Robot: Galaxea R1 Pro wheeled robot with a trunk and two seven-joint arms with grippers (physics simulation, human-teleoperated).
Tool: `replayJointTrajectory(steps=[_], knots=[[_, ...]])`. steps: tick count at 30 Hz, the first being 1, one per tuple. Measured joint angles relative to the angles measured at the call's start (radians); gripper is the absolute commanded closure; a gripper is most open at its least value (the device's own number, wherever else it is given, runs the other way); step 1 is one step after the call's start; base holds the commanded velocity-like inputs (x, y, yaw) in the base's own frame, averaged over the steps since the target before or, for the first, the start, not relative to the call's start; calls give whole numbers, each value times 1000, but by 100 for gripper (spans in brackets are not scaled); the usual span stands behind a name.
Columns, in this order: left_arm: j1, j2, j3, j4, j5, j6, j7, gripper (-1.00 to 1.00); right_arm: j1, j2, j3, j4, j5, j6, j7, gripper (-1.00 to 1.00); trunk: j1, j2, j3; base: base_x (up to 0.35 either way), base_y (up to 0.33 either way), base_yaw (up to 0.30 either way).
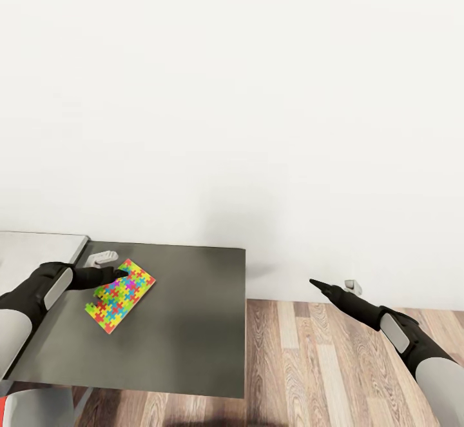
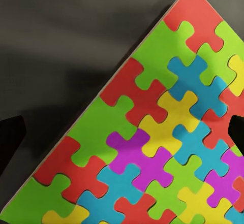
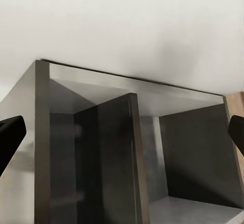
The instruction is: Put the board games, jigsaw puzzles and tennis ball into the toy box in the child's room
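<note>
One jigsaw puzzle (image 1: 120,304), a thin sheet of bright interlocking pieces, lies flat on the dark grey low section of the table (image 1: 193,324), toward its left. My left gripper (image 1: 119,274) hovers just over the puzzle's far corner. In the left wrist view the puzzle (image 2: 162,142) is very close, and the left gripper (image 2: 122,132) is open, its fingertips (image 2: 10,137) spread wide across the puzzle's edge and holding nothing. My right gripper (image 1: 314,282) hangs over the wood floor right of the table, open (image 3: 122,132) and empty, facing the table's dark side (image 3: 101,148).
The small pale grey piece beside my left gripper is part of my own wrist. The lighter grey desk top (image 1: 38,246) adjoins on the left. A white wall stands right behind the table. Wood-plank floor (image 1: 303,362) lies to the right.
</note>
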Motion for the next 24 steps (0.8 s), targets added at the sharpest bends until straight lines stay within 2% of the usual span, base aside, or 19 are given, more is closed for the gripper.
replayJointTrajectory(steps=[7,15,24], knots=[[0,0,0,0,0,0,-1,-100,0,0,0,1,-1,0,1,-100,0,0,0,0,-7,0],[0,-1,0,0,0,0,-1,-100,0,0,-1,1,0,0,1,-100,0,0,0,0,-168,0],[0,-2,0,0,0,0,0,-100,0,0,-2,2,-1,0,1,-100,0,0,0,0,-25,0]])
